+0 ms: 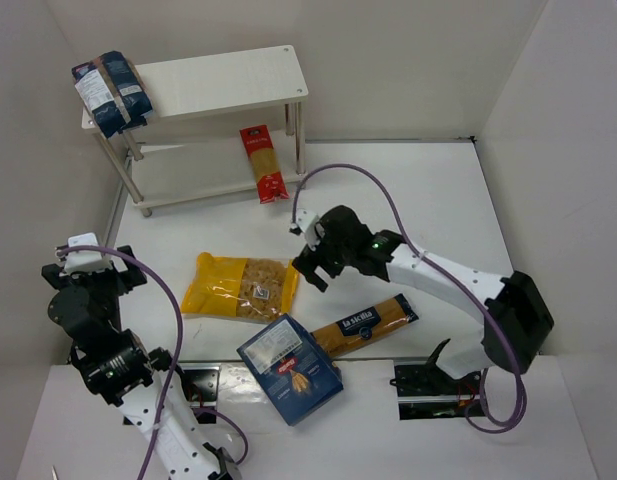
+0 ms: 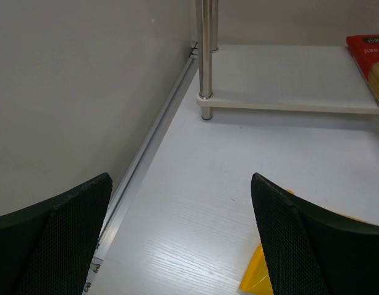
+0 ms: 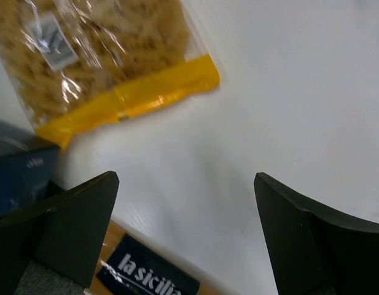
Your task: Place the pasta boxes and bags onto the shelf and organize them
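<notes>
The cream-white shelf (image 1: 228, 80) stands at the back left. Two dark-blue bags (image 1: 110, 92) lie on the left end of its top board. A long red spaghetti pack (image 1: 263, 162) rests on the lower board (image 2: 287, 80), its near end past the front edge. On the table lie a yellow clear-window bag (image 1: 240, 287), a blue box with a red logo (image 1: 289, 368) and a long dark-blue spaghetti pack (image 1: 365, 325). My right gripper (image 1: 310, 272) hovers open between the yellow bag (image 3: 109, 55) and the spaghetti pack (image 3: 146, 276), holding nothing. My left gripper (image 2: 180, 227) is open and empty at the left, facing the shelf.
White walls close the table in on the left, back and right. A metal rail (image 2: 146, 153) runs along the foot of the left wall. A chrome shelf leg (image 2: 206, 55) stands ahead of my left gripper. Purple cables loop over both arms.
</notes>
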### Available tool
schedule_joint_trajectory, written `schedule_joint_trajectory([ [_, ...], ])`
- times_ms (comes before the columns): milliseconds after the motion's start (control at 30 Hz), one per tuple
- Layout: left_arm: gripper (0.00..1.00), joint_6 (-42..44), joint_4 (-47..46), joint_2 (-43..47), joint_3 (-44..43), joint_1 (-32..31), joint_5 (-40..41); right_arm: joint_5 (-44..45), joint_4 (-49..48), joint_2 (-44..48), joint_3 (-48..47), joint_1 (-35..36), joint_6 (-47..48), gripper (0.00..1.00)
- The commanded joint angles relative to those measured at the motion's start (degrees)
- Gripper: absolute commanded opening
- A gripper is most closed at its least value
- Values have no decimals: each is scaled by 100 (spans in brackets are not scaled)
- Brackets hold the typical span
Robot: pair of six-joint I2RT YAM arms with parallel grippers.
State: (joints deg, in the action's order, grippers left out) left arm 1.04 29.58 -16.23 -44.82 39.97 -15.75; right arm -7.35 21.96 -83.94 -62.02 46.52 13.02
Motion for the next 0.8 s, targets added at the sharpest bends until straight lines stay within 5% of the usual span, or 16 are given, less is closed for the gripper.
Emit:
schedule_joint_trajectory([
  [0,99,-60,-190,172,8,38,-157,901,283,834,644,-239,-158,100],
  [300,99,-60,-190,147,8,38,-104,1482,292,2338,1174,-2558,-387,100],
  [633,99,-60,-190,23,-45,38,-51,737,468,2110,1183,-4658,-388,100],
  [767,99,-60,-190,23,-45,38,-51,648,468,2163,1183,-4890,-256,100],
])
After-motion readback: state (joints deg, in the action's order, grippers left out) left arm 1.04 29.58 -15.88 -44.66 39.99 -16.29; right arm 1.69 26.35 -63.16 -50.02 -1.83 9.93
